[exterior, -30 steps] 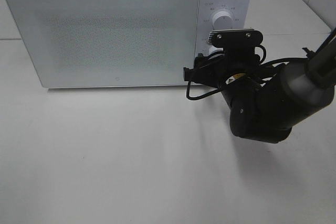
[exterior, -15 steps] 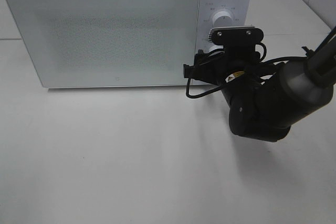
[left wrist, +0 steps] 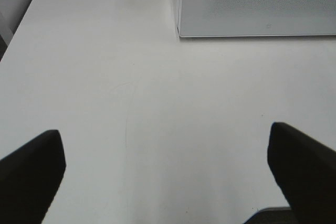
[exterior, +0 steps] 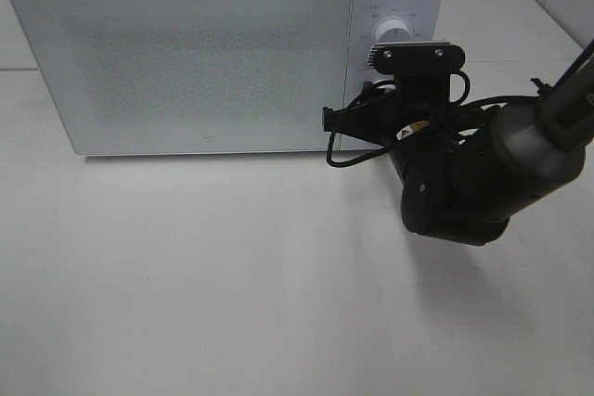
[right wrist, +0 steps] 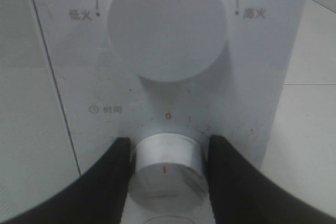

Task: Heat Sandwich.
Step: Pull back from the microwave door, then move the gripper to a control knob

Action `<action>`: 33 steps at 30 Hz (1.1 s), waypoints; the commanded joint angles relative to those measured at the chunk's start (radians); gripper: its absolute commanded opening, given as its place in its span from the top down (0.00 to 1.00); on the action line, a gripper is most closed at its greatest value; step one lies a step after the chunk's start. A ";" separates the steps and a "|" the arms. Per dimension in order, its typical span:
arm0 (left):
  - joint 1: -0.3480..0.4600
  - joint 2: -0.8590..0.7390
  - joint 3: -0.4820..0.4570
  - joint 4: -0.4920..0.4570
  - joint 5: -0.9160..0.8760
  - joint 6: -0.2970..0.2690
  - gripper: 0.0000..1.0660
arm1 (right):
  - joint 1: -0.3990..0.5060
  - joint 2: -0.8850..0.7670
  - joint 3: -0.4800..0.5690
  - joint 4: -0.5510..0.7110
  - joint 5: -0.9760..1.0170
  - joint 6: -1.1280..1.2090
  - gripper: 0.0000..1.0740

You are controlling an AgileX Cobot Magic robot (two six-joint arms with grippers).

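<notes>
While black right tool (right wrist: pixel 168 145) clasps round white dial (right wrist: pixel 165 177), left tool (left wrist: pixel 165 136) splayed wide, smooth white microwave (exterior: pixel 186 53).

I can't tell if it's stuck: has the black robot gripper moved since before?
Yes. The right gripper, around the lower white dial, crept up toward the white microwave's round upper dial.

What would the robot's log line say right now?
right gripper: shut on lower knob | left gripper: open | microwave door: closed

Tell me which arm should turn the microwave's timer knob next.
Right. The right tool sits against both sides of the timer knob, while the left tool hangs open over the table, away from the microwave controls.
</notes>
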 commanded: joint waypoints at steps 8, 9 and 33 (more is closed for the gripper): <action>-0.004 -0.020 0.002 -0.002 -0.011 -0.001 0.06 | -0.002 0.004 -0.008 -0.011 0.013 0.003 0.93; -0.004 -0.020 0.002 -0.002 -0.011 -0.001 0.06 | -0.002 0.004 -0.008 -0.011 0.013 0.006 0.92; -0.004 -0.020 0.002 -0.002 -0.011 -0.001 0.06 | -0.002 0.004 -0.008 -0.020 -0.043 0.915 0.91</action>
